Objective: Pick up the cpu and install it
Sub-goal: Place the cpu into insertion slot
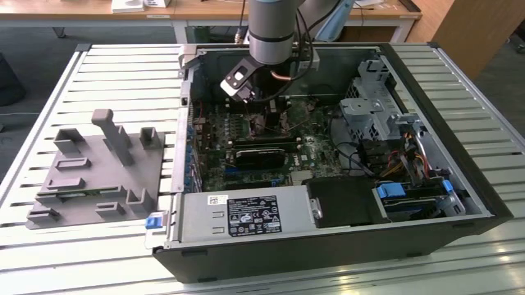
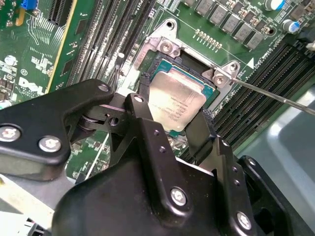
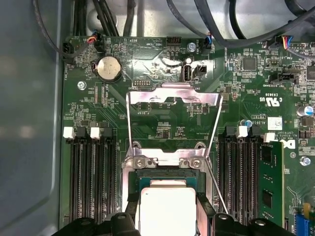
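An open black computer case (image 1: 459,190) sits on the white slatted metal counter (image 1: 107,67), with pale wooden desks (image 1: 205,9) behind it. Inside that case, the black pincer (image 2: 171,109) pinches the flat silver-grey square cpu (image 2: 174,101) by two sides, right at the metal-framed socket (image 2: 167,46).

The exterior view looks down from high and well back at the open computer case (image 1: 328,153) on the slatted tabletop (image 1: 98,74), with the arm (image 1: 275,24) entering at the upper middle of the frame. Both wrist views hang close over the motherboard (image 3: 246,88): the first wrist view faces it squarely, the second wrist view slants past the tool (image 2: 170,118). Both share the cpu (image 2: 172,101) and its socket (image 3: 165,161).
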Motion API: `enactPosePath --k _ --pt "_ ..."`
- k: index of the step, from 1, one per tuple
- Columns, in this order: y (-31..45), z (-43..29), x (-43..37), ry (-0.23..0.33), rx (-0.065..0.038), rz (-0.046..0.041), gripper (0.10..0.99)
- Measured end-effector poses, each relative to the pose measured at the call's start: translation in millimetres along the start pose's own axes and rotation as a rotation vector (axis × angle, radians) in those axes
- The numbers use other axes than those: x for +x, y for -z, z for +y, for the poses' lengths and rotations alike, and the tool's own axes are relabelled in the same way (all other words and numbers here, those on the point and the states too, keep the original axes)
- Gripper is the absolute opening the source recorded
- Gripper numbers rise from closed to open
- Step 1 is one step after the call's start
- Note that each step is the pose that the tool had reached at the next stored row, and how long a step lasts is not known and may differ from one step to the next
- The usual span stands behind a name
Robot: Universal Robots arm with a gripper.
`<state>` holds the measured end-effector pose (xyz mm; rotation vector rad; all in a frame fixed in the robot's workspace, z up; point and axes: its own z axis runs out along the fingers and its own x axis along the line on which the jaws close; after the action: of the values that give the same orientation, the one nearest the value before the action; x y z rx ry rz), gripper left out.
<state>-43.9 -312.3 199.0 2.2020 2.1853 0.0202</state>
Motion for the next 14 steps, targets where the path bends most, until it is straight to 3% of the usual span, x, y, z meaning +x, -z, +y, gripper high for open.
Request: enactPosePath --k 14 --pt "-5.7 1.0 0.8 0.0 0.006 -0.0007 0.541"
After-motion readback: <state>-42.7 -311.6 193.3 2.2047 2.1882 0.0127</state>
